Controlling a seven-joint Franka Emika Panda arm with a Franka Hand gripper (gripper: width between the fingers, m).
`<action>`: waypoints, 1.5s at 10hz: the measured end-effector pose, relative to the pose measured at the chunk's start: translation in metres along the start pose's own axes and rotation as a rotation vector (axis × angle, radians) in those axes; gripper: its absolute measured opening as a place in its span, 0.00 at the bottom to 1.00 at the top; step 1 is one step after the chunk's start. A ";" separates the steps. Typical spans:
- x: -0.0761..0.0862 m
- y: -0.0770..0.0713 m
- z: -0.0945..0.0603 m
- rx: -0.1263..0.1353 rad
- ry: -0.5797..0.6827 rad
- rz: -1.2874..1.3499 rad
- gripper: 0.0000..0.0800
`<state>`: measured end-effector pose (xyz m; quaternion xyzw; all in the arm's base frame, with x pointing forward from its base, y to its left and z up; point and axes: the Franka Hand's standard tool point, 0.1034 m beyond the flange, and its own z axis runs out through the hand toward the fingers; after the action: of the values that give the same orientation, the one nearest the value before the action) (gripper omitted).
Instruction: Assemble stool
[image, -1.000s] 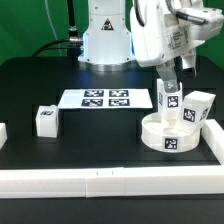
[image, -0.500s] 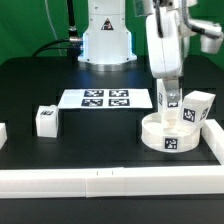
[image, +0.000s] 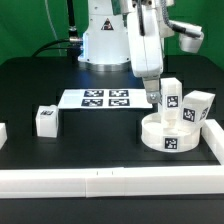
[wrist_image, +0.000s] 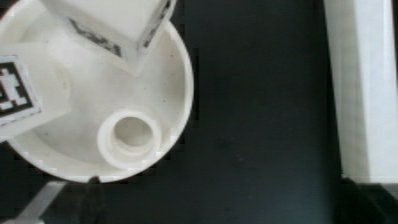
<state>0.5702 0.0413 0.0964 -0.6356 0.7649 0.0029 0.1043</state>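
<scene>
Hovering tool (image: 154, 96) just beside seat (image: 150, 128)

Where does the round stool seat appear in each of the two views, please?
Exterior view: the seat sits at the exterior view's right, beside the border rail.
Wrist view: the seat is the big white disc with a round hole.
Shared landmark: the tagged leg standing on the seat.

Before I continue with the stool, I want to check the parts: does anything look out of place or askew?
Nothing looks damaged. The upright leg stands on the seat. The second leg, on the seat at the exterior view's right, seems slightly tilted; whether it leans on something I cannot tell.
</scene>
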 end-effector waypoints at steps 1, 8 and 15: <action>0.000 0.000 0.000 0.000 0.000 0.000 0.81; 0.013 -0.010 -0.002 -0.006 -0.004 -0.308 0.81; 0.025 -0.018 0.016 -0.088 0.062 -1.053 0.81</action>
<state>0.5862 0.0157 0.0795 -0.9372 0.3442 -0.0364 0.0423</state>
